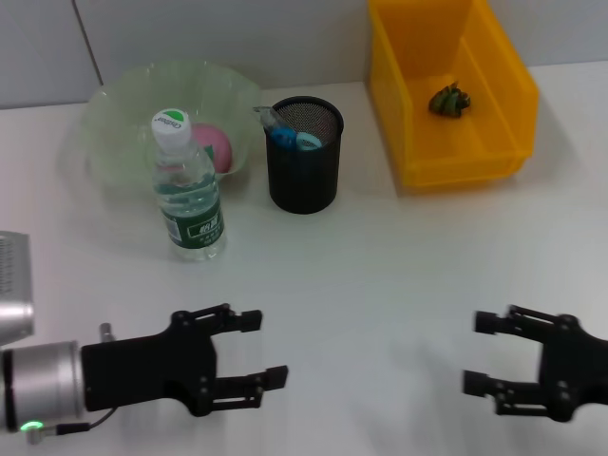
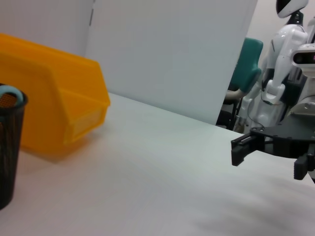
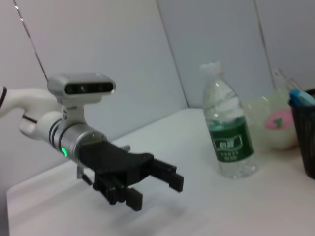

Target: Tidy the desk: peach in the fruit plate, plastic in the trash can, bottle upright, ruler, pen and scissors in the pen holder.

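The pink peach [image 1: 215, 147] lies in the pale green fruit plate [image 1: 123, 104] at the back left. In front of the plate the bottle [image 1: 188, 195] stands upright on the desk [image 1: 380, 275]. The black mesh pen holder [image 1: 304, 166] holds the blue-handled scissors [image 1: 285, 136] and the clear ruler [image 1: 265, 116]. I cannot make out the pen. A dark crumpled piece of plastic [image 1: 449, 100] lies in the yellow trash can [image 1: 494, 104]. My left gripper [image 1: 264, 349] hovers open at the near left. My right gripper [image 1: 478, 353] is open at the near right. Neither one holds anything.
The right wrist view shows the left gripper [image 3: 156, 191], the bottle [image 3: 229, 130], the peach [image 3: 278, 120] and the pen holder [image 3: 307, 137]. The left wrist view shows the trash can [image 2: 54, 113], the pen holder [image 2: 7, 147], the right gripper [image 2: 268, 160] and a white robot [image 2: 285, 73] beyond the desk.
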Controlling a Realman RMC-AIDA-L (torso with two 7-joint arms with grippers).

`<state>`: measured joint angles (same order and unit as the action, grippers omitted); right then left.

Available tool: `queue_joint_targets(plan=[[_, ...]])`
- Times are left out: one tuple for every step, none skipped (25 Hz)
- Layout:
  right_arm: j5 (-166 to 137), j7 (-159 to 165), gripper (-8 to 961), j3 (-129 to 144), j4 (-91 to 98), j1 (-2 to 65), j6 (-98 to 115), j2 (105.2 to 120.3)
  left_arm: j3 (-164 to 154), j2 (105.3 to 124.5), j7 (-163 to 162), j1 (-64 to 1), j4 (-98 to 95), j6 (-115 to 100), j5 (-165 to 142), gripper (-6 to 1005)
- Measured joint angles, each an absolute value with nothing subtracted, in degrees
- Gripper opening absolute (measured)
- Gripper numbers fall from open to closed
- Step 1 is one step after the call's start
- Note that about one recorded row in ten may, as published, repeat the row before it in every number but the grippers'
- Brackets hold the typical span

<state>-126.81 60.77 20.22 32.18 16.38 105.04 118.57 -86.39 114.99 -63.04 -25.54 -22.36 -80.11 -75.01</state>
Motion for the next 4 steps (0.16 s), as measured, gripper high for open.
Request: queue_joint_targets(plan=[[-126.97, 60.72, 840, 20.77, 30.90, 18.02, 103.82, 118.95, -86.39, 114.99, -63.04, -25.54, -22.36, -80.11, -75.01, 815], [-126.97, 60.72, 840, 20.77, 30.90, 18.02, 103.82, 118.95, -85.87, 114.50, -63.05, -24.87, -22.36, -80.58, -75.03, 815], [-127.28, 60.71, 840, 21.22, 29.96, 19.00, 103.09, 119.09, -85.87, 114.50, -63.05, -24.87, -22.36, -80.58, -75.03, 815], [-127.60, 60.71, 840, 21.44, 29.36, 19.69, 102.61, 119.09, -85.87, 114.50, -63.05, -24.87, -22.36, -80.58, -75.03, 815]])
